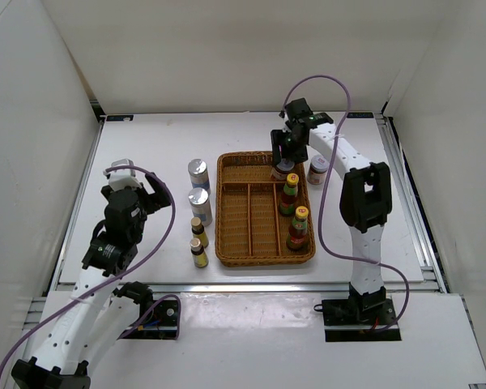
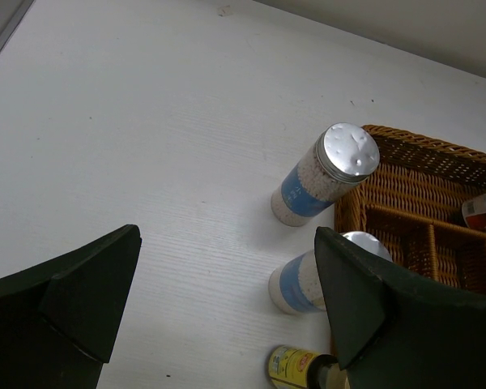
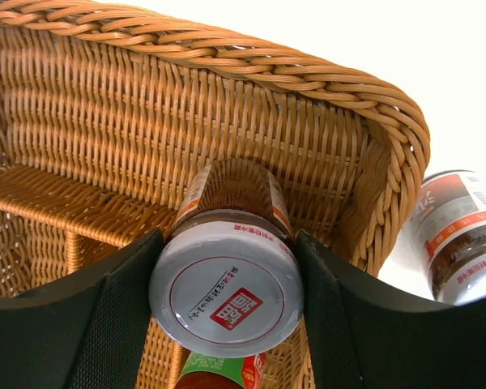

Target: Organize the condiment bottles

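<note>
The right tool (image 1: 285,156) was clenched on a jar (image 3: 225,292), one of its fingers (image 3: 105,324) pressed against each side of the pale lid. It held the jar in the far right corner of the tray (image 3: 308,73). Whether the jar touched the tray bottom, I could not tell. Just right of this tool, outside the rim, a second jar (image 3: 462,235) stood on the surface (image 1: 146,138). Behind the tool, toward its arm's base, a red bottle (image 1: 290,194) and another red bottle (image 1: 298,228) stood upright in the tray's right side. The left tool (image 2: 227,243) was released and held nothing. Ahead of it stood a far shaker (image 2: 324,174) and a near shaker (image 2: 296,279), both close to the tray's left rim. A tiny bottle (image 2: 296,369) showed beside its right finger.
</note>
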Action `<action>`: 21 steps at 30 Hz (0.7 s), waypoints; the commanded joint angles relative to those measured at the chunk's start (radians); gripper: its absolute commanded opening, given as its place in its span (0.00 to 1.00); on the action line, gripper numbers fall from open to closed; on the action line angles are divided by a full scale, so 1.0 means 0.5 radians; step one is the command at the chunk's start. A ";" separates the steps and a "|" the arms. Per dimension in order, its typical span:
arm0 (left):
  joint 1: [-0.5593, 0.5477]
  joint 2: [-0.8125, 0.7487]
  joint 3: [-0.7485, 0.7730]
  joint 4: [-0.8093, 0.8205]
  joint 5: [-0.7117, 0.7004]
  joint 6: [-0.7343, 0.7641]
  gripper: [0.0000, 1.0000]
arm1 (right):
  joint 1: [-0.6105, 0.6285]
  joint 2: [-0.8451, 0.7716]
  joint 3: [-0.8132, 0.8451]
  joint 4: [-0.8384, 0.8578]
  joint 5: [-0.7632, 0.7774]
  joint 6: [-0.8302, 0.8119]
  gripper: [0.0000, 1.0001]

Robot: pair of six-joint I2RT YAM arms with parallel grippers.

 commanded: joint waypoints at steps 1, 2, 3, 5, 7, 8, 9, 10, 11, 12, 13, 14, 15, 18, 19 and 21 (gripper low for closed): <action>-0.004 -0.007 -0.011 0.030 0.020 -0.001 0.99 | 0.038 -0.050 0.044 0.046 0.047 -0.064 0.51; -0.004 -0.007 -0.011 0.030 0.020 -0.001 0.99 | 0.038 -0.050 0.044 0.046 0.081 -0.064 0.64; -0.004 -0.007 -0.011 0.030 0.020 -0.001 0.99 | 0.059 -0.050 0.026 0.046 0.120 -0.064 0.80; -0.004 -0.007 -0.011 0.030 0.020 -0.001 0.99 | 0.060 -0.099 0.025 0.064 0.145 -0.064 0.85; -0.004 -0.007 -0.011 0.030 0.020 -0.001 0.99 | 0.060 -0.154 0.044 0.065 0.145 -0.040 0.96; -0.004 -0.007 -0.011 0.030 0.020 -0.001 0.99 | 0.060 -0.175 0.062 0.065 0.145 -0.040 0.98; -0.004 -0.007 -0.011 0.030 0.020 -0.001 0.99 | 0.060 -0.215 0.087 0.040 0.145 -0.012 0.99; -0.004 -0.007 -0.011 0.030 0.020 -0.001 0.99 | 0.060 -0.240 0.114 0.004 0.209 -0.012 0.99; -0.004 -0.007 -0.011 0.030 0.020 -0.001 0.99 | 0.041 -0.292 0.139 0.003 0.264 0.040 0.99; -0.004 -0.007 -0.011 0.030 0.020 -0.001 0.99 | 0.017 -0.320 0.139 0.003 0.326 0.040 0.99; -0.004 -0.007 -0.011 0.030 0.020 -0.001 0.99 | -0.008 -0.341 0.139 -0.018 0.375 0.095 0.99; -0.004 -0.007 -0.011 0.030 0.020 -0.001 0.99 | -0.038 -0.341 0.139 -0.018 0.412 0.123 0.99; -0.004 -0.007 -0.011 0.030 0.020 -0.001 0.99 | -0.117 -0.363 0.139 -0.049 0.436 0.147 0.99; -0.004 -0.007 -0.011 0.030 0.020 -0.001 0.99 | -0.274 -0.293 0.139 -0.159 0.373 0.203 0.99; -0.004 -0.007 -0.011 0.030 0.020 -0.001 0.99 | -0.302 -0.274 0.139 -0.184 0.354 0.203 0.99; -0.004 -0.007 -0.011 0.030 0.038 -0.001 0.99 | -0.339 -0.237 0.066 -0.202 0.375 0.203 0.99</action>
